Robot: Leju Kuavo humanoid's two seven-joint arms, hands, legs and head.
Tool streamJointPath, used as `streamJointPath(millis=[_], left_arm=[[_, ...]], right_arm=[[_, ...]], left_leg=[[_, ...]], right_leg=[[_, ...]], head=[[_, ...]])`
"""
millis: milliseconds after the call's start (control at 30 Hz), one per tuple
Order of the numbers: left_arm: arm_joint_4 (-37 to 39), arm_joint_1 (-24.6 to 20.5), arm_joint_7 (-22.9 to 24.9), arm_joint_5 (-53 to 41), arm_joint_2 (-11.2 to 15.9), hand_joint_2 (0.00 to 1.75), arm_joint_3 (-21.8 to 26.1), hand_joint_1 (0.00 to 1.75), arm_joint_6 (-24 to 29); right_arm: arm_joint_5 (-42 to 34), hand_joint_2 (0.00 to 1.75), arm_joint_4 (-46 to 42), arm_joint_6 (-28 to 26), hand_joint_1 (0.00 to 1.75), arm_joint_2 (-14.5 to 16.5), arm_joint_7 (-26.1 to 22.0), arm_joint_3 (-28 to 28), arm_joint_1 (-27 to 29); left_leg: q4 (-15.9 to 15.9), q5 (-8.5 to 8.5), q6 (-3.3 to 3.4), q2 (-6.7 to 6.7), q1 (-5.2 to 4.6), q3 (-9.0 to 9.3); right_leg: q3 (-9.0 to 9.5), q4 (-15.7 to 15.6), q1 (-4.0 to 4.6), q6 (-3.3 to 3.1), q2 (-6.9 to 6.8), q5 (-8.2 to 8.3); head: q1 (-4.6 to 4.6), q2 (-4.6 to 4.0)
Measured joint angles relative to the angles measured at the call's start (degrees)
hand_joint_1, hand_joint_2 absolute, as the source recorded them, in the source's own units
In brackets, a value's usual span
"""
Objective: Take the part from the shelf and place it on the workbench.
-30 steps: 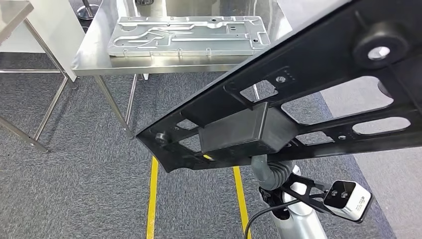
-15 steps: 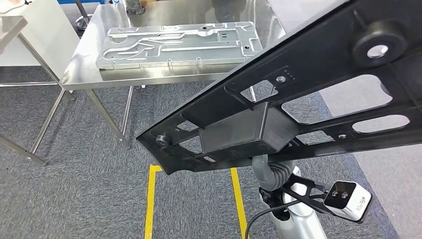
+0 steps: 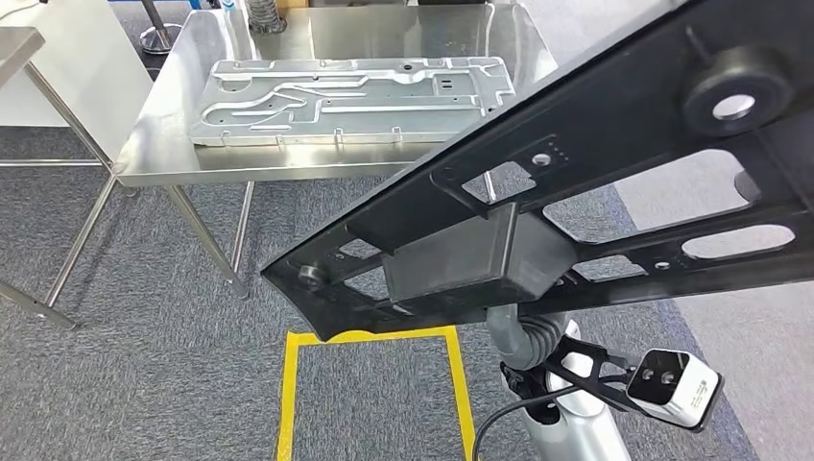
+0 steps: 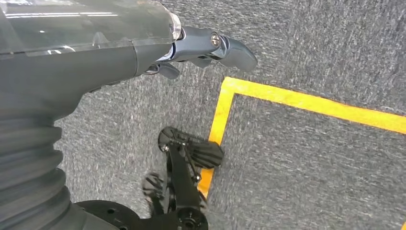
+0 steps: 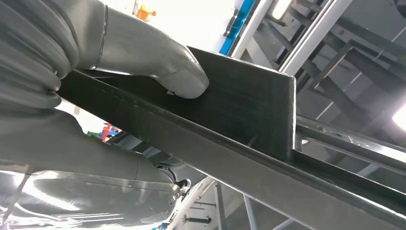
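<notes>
Part: the big flat black plastic frame with cut-out holes (image 3: pixel 595 182) is up in the air, tilted, in front of the robot. It is not on the table yet.
Right hand: the right hand (image 5: pixel 119 72) grips the part. Its thick grey thumb (image 5: pixel 158 62) presses on the boxy middle of the frame, and the rest of the hand is under the edge.
Left hand: the left hand (image 4: pixel 191 48) hangs down over the grey carpet floor (image 4: pixel 311 43). It holds nothing. Its fingers look a bit curled, but it is open.
Workbench: the shiny steel table (image 3: pixel 173 144) stands ahead, well apart from the part.
Already there: a long flat silver metal plate with grooves (image 3: pixel 350 96) lies on the table and takes up much of the top.
Floor mark: a yellow tape box (image 3: pixel 374 338) is on the carpet just in front of the robot.
Step now: I think the robot is carrying the part to the table.
How to do it well: keep the thumb pressed tight, because one hand holds a long part and it could tip. Walk slowly. Keep the low corner of the part (image 3: pixel 298 274) higher than the table edge so it does not bump.
Where to put it: set it down flat, maybe on top of the silver plate, since little bare table shows.
Watch out: do not knock the silver plate off.
</notes>
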Motion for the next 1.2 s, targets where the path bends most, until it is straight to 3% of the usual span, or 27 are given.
streamJointPath(millis=[33, 100, 167, 267, 300, 367, 433, 467, 500, 533, 600, 633, 667, 733, 800, 833, 933, 967, 1000, 1033, 1133, 1167, 1200], left_arm=[[0.0, 0.0, 0.0, -0.1, 0.0, 1.75, 0.1, 0.00, 0.0], [0.0, 0.0, 0.0, -0.2, -0.1, 1.75, 0.2, 0.00, 0.0], [0.0, 0.0, -0.1, -0.3, -0.1, 1.75, 0.3, 0.00, 0.0], [0.0, -0.1, -0.2, -0.4, -0.2, 1.75, 0.3, 0.00, 0.0], [0.0, -0.1, -0.3, -0.4, -0.2, 1.75, 0.3, 0.00, 0.0], [0.0, -0.3, -0.3, -0.4, -0.2, 1.75, 0.3, 0.00, 0.0], [0.0, -0.2, -0.3, -0.4, -0.2, 1.75, 0.3, 0.00, 0.0], [0.0, 0.0, -0.3, -0.4, -0.2, 1.75, 0.3, 0.00, 0.0], [0.0, 0.1, -0.3, -0.4, -0.2, 1.75, 0.4, 0.00, 0.0], [0.0, 0.2, -0.3, -0.4, -0.2, 1.75, 0.4, 0.00, 0.0], [0.0, 0.4, -0.3, -0.4, -0.2, 1.75, 0.6, 0.00, 0.0], [0.0, 0.5, -0.3, -0.5, -0.2, 1.75, 0.6, 0.00, 0.0], [0.0, 0.5, -0.3, -0.5, -0.1, 1.75, 0.7, 0.00, 0.0], [0.0, 0.4, -0.3, -0.5, -0.1, 1.75, 0.8, 0.00, -0.1], [0.0, 0.3, -0.3, -0.6, -0.2, 1.75, 0.9, 0.00, -0.1], [0.0, 0.2, -0.3, -0.6, -0.2, 1.75, 1.0, 0.00, -0.1], [0.0, 0.2, -0.4, -0.6, -0.2, 1.75, 1.2, 0.00, -0.1], [0.0, 0.2, -0.4, -0.6, -0.2, 1.75, 1.2, 0.00, -0.1], [0.0, 0.2, -0.4, -0.6, -0.3, 1.75, 1.3, 0.00, -0.1], [0.0, 0.3, -0.5, -0.6, -0.3, 1.75, 1.3, 0.00, -0.1], [0.0, 0.2, -0.6, -0.6, -0.6, 1.75, 1.3, 0.00, -0.1], [0.0, 0.2, -0.7, -0.7, -0.7, 1.75, 1.3, 0.00, -0.1], [0.0, 0.2, -0.8, -0.8, -0.8, 1.75, 1.4, 0.00, -0.1]], right_arm=[[0.0, 1.75, 0.0, 0.0, 1.75, 0.0, 0.0, -0.1, 0.0], [0.0, 1.75, 0.0, 0.1, 1.75, 0.0, 0.0, -0.2, 0.0], [0.0, 1.75, 0.0, 0.1, 1.75, 0.0, 0.0, -0.4, 0.0], [-0.1, 1.75, 0.0, 0.1, 1.75, 0.0, 0.0, -0.5, -0.1], [-0.2, 1.75, 0.0, 0.1, 1.75, 0.1, 0.0, -0.6, -0.1], [-0.4, 1.75, 0.0, 0.1, 1.75, 0.1, 0.0, -0.6, -0.1], [-0.5, 1.75, 0.0, 0.1, 1.75, 0.1, 0.0, -0.7, -0.1], [-0.6, 1.75, 0.0, 0.1, 1.75, 0.1, 0.0, -0.7, 0.0], [-0.6, 1.75, 0.0, 0.1, 1.75, 0.1, 0.0, -0.7, 0.0], [-0.6, 1.75, 0.0, 0.1, 1.75, 0.1, 0.0, -0.7, 0.0], [-0.6, 1.75, 0.0, 0.1, 1.75, 0.1, 0.0, -0.7, 0.0], [-0.7, 1.75, 0.1, 0.1, 1.75, 0.1, 0.0, -0.7, 0.0], [-0.7, 1.75, 0.1, 0.1, 1.75, 0.1, 0.0, -0.7, 0.0], [-0.7, 1.75, 0.0, 0.1, 1.75, 0.1, 0.0, -0.8, 0.0], [-0.7, 1.75, -0.1, 0.2, 1.75, 0.1, 0.0, -0.9, -0.1], [-0.8, 1.75, -0.1, 0.2, 1.75, 0.1, 0.0, -0.9, -0.2], [-0.8, 1.75, 0.0, 0.3, 1.75, 0.1, 0.0, -0.9, -0.3], [-0.8, 1.75, 0.0, 0.3, 1.75, 0.1, 0.0, -0.9, -0.3], [-0.8, 1.75, 0.0, 0.2, 1.75, 0.1, 0.0, -0.9, -0.2], [-0.7, 1.75, 0.0, 0.2, 1.75, 0.1, 0.0, -0.9, -0.2], [-0.5, 1.75, 0.0, 0.1, 1.75, 0.1, 0.0, -0.9, -0.1], [-0.4, 1.75, 0.0, 0.0, 1.75, 0.1, 0.0, -0.9, 0.0], [-0.3, 1.75, -0.1, -0.1, 1.75, 0.0, 0.0, -0.9, 0.1]], left_leg=[[0.0, -0.58, -0.19, -0.05, 0.09, 0.79], [0.0, -1.80, -0.74, -0.12, 0.15, 2.13], [-0.1, -2.67, -1.52, -0.09, 0.06, 2.97], [0.6, -2.57, -2.74, 0.04, 0.05, 4.20], [2.3, -2.79, -2.99, 0.06, 0.12, 3.70], [8.7, -4.72, -3.24, 0.08, 0.29, 0.31], [15.0, -8.12, -3.35, 0.08, 0.34, -4.57], [16.0, -9.22, -3.31, 0.08, 0.34, -6.19], [15.0, -9.01, -3.12, 0.08, 0.33, -6.92], [12.3, -7.31, -2.86, 0.08, 0.30, -6.88], [5.4, -0.76, -2.22, 0.08, 0.01, -6.07], [3.1, 1.69, -2.00, 0.11, -0.23, -5.69], [2.0, 3.26, -1.75, 0.13, -0.49, -5.50], [1.5, 3.17, -1.17, 0.11, -0.62, -4.91], [0.8, 2.91, -0.46, 0.01, -0.40, -3.76], [0.6, 2.68, -0.20, -0.03, -0.31, -3.08], [0.3, 1.38, 0.14, -0.07, -0.27, -1.56], [0.3, 0.80, 0.11, -0.12, -0.27, -0.93], [0.3, 0.16, 0.03, -0.18, -0.26, -0.15], [0.3, -0.51, -0.09, -0.23, -0.26, 0.76], [0.3, -2.65, -0.69, -0.33, -0.32, 3.23], [0.0, -3.23, -1.03, -0.37, -0.34, 3.64], [0.0, -3.46, -1.42, -0.38, -0.37, 3.99]], right_leg=[[0.37, -3.0, -0.08, 0.03, -0.13, 2.26], [1.96, -10.4, -0.02, -0.28, -0.56, 8.43], [2.77, -14.0, 0.26, -1.14, -0.73, 11.17], [4.42, -15.0, 0.24, -2.68, -0.37, 10.75], [5.28, -15.1, 0.19, -3.08, -0.35, 10.49], [6.65, -15.3, 0.26, -3.53, -0.33, 9.71], [7.56, -15.3, 0.45, -3.74, -0.18, 8.69], [8.15, -15.3, 0.55, -3.78, -0.06, 8.15], [8.89, -15.3, 0.65, -3.76, 0.07, 7.55], [9.73, -15.3, 0.75, -3.71, 0.15, 6.91], [11.27, -15.3, 0.91, -3.47, 0.20, 5.59], [11.74, -15.3, 0.95, -3.20, 0.28, 5.04], [12.11, -15.3, 0.93, -2.87, 0.37, 4.64], [12.42, -14.8, 0.89, -2.12, 0.51, 4.55], [11.46, -12.0, 0.81, -1.55, 0.35, 4.74], [9.99, -9.4, 0.74, -1.28, 0.27, 4.34], [2.93, 0.0, 0.44, -0.47, 0.13, 0.65], [1.06, 1.3, 0.35, -0.33, 0.09, -0.28], [0.00, 1.0, 0.28, -0.27, 0.03, -0.18], [-0.17, -1.2, 0.23, -0.33, -0.02, 1.20], [1.51, -11.2, 0.52, -1.25, -0.12, 9.72], [1.85, -12.8, 0.74, -1.66, -0.13, 11.41], [2.02, -13.5, 0.91, -2.05, -0.08, 11.94]], head=[[0.00, 0.00], [0.00, 0.00], [0.01, 0.00], [-0.01, 0.00], [-0.03, 0.00], [-0.03, 0.00], [-0.04, 0.00], [-0.04, 0.00], [-0.04, 0.00], [-0.04, 0.00], [-0.02, 0.00], [-0.02, 0.00], [-0.02, 0.00], [-0.04, 0.00], [-0.03, 0.00], [-0.02, 0.00], [-0.02, 0.00], [-0.02, 0.00], [-0.02, 0.00], [-0.02, 0.00], [0.02, 0.00], [0.06, 0.00], [0.09, 0.00]])
